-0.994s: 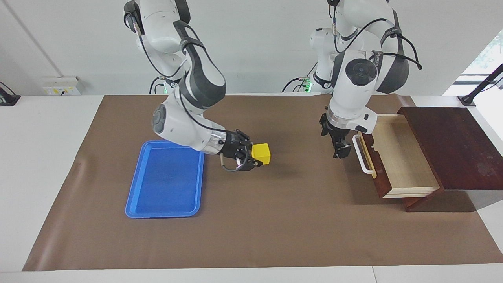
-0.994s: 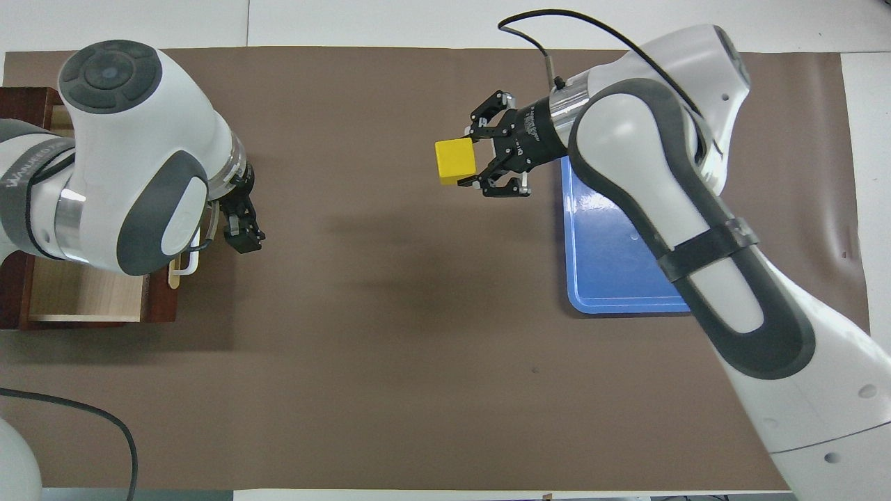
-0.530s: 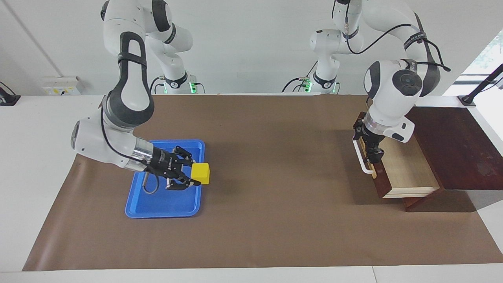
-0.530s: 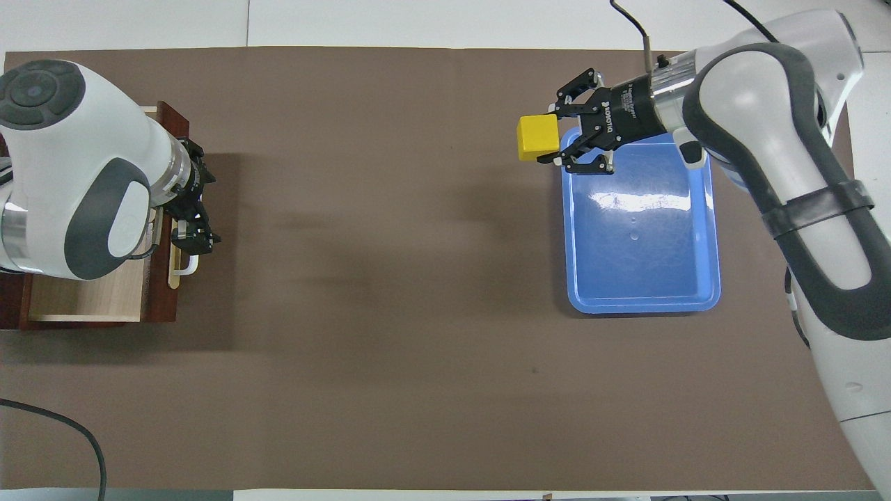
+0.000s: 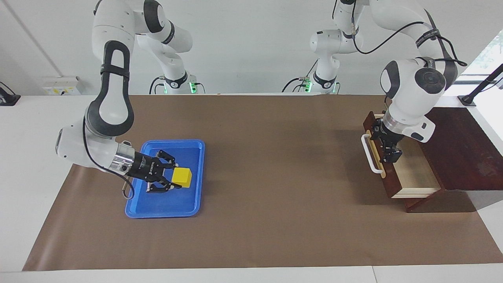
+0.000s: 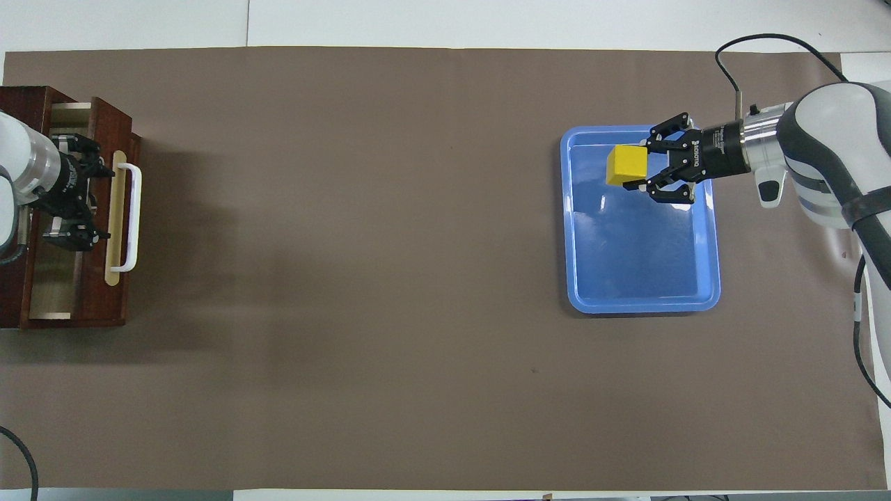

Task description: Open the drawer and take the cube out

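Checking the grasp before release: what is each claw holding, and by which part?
Right claw holds the yellow cube by two opposite side faces, over the blue tray. Left claw, open, holds nothing.

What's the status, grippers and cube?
Right gripper shut on cube, over blue tray. Left gripper open, over the open drawer. Nothing in the way.

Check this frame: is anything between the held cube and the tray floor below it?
Nothing visible. The right gripper is shut on the cube and holds it over the blue tray, whose floor under it is bare. The left gripper is over the open drawer, at the left arm's end of the table.
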